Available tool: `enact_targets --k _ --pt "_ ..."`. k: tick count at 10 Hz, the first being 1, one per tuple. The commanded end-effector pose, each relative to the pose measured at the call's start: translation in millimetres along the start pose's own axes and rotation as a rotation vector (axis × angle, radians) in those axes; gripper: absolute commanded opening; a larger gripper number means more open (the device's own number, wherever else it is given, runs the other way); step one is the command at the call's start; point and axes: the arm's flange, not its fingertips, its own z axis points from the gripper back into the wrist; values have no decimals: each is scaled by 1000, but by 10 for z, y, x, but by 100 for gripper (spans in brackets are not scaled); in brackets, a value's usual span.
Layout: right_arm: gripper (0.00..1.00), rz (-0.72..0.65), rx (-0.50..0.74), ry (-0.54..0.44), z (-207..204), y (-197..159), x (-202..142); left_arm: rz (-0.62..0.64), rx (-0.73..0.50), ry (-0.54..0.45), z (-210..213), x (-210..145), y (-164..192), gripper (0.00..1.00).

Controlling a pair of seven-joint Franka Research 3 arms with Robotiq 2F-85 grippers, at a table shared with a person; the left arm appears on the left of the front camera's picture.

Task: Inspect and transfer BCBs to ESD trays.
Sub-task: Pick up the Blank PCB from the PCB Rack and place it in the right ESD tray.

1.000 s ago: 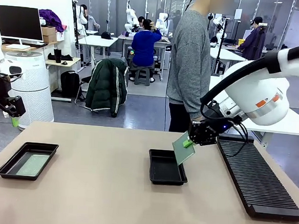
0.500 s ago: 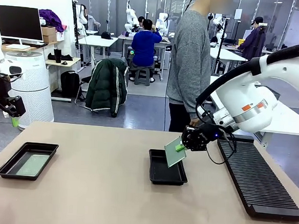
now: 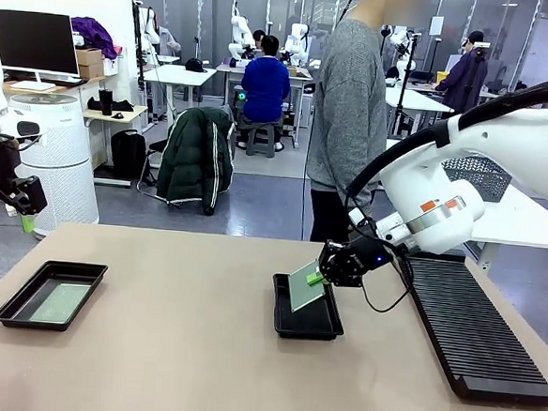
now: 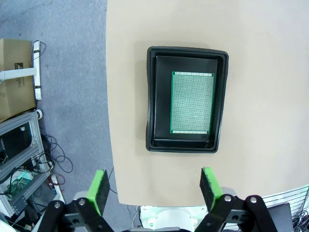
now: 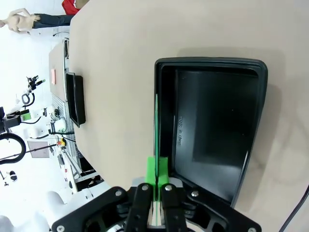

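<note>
Placing step: right hand (image 3: 318, 276) clamps a tilted BCB (image 3: 304, 285) over the middle ESD tray (image 3: 305, 324), left hand (image 4: 153, 186) open; next, level it, lower, release.

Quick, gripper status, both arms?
Left gripper: open, holding nothing, above the left tray.
Right gripper: shut on a BCB, tilted over the middle tray.

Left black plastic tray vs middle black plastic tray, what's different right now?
The left glossy black tray holds a green circuit board lying flat on its floor; the middle black tray has a bare floor. Above the middle tray the right gripper holds a tilted green board; the open left gripper hangs high over the left tray. Both trays look alike.
</note>
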Motion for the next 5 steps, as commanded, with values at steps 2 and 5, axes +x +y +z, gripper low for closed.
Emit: enact_targets --k 2,5 --pt "2 3 25 -30 -184 -60 34 4 -15 1 -8 -2 -3 100" --pt "2 3 20 -19 -325 -117 64 4 -15 1 -8 -2 -3 100"
